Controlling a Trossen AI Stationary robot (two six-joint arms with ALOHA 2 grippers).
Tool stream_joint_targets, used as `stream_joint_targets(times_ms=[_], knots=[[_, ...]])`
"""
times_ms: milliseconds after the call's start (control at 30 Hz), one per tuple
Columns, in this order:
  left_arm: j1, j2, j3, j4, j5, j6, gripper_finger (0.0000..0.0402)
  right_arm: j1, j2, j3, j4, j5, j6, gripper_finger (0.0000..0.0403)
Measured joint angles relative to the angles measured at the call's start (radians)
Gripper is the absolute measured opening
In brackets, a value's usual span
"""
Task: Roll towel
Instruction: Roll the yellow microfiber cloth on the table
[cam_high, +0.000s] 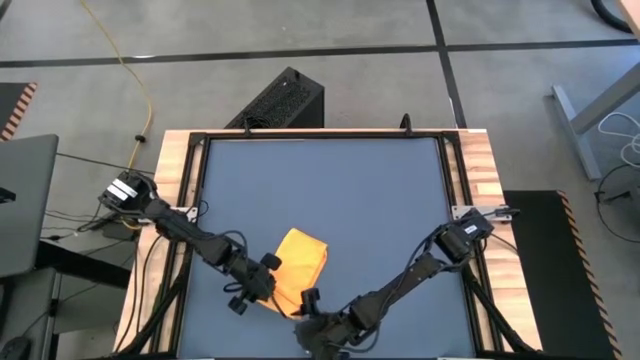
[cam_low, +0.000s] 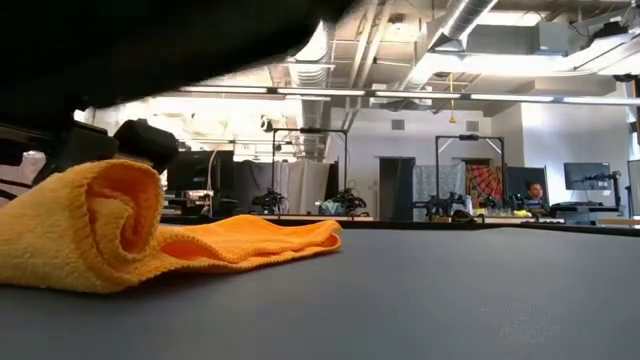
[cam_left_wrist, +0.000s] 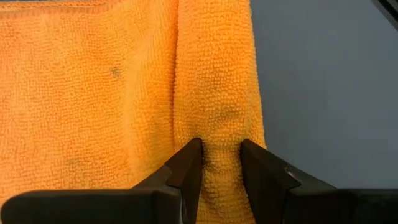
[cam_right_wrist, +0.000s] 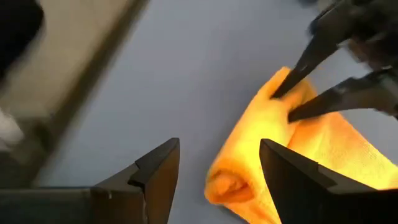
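Note:
The yellow-orange towel (cam_high: 298, 266) lies on the blue-grey tabletop near the front edge. Its near part is rolled into a loose roll (cam_low: 100, 220); the rest lies flat (cam_low: 270, 238) toward the far side. My left gripper (cam_high: 274, 284) is shut on the rolled part (cam_left_wrist: 221, 124). My right gripper (cam_high: 309, 300) is open (cam_right_wrist: 217, 165) just in front of the roll's open end (cam_right_wrist: 231, 180), which shows between its fingers. I cannot tell whether it touches the towel. My left gripper pinches the towel's rolled ridge (cam_left_wrist: 221, 158) between its two fingers, one finger (cam_left_wrist: 186, 165) on each side of it, taking several layers. The fingers slant down from above at the end of the roll away from my right gripper (cam_right_wrist: 292, 93). The towel rests on the table.
The tabletop (cam_high: 330, 190) has a black frame and wooden side rails (cam_high: 478, 160). The wide far half of the table is bare. A black box (cam_high: 280, 100) stands on the floor behind the table. Both arms crowd the front edge.

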Motion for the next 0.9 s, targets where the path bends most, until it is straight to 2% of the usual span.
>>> stream_joint_targets(times_ms=[67, 167, 433, 533, 667, 733, 900], knots=[[0.007, 0.000, 0.000, 0.003, 0.013, 0.007, 0.0100, -0.001, 0.024, -0.003, -0.013, 0.013, -0.076, 0.0249], [0.017, 0.000, 0.000, 0.003, 0.032, 0.008, 0.0100, -0.002, 0.046, -0.004, 0.006, 0.033, -0.096, 0.0249], [0.036, 0.000, -0.001, 0.006, 0.099, 0.014, 0.0100, -0.020, 0.090, -0.002, 0.033, 0.054, 0.010, 0.0247], [0.046, 0.001, -0.001, 0.005, 0.127, 0.011, 0.0100, -0.022, 0.109, 0.001, 0.058, 0.048, 0.035, 0.0233], [0.054, 0.001, -0.001, 0.029, 0.201, 0.018, 0.0100, -0.023, 0.117, 0.001, 0.047, 0.074, 0.147, 0.0186], [0.054, -0.004, -0.001, 0.040, 0.235, 0.026, 0.0100, -0.024, 0.118, 0.001, 0.023, 0.080, 0.223, 0.0151], [0.054, -0.026, -0.001, 0.045, 0.242, 0.036, 0.0100, -0.020, 0.118, 0.001, 0.008, 0.103, 0.362, 0.0052]])
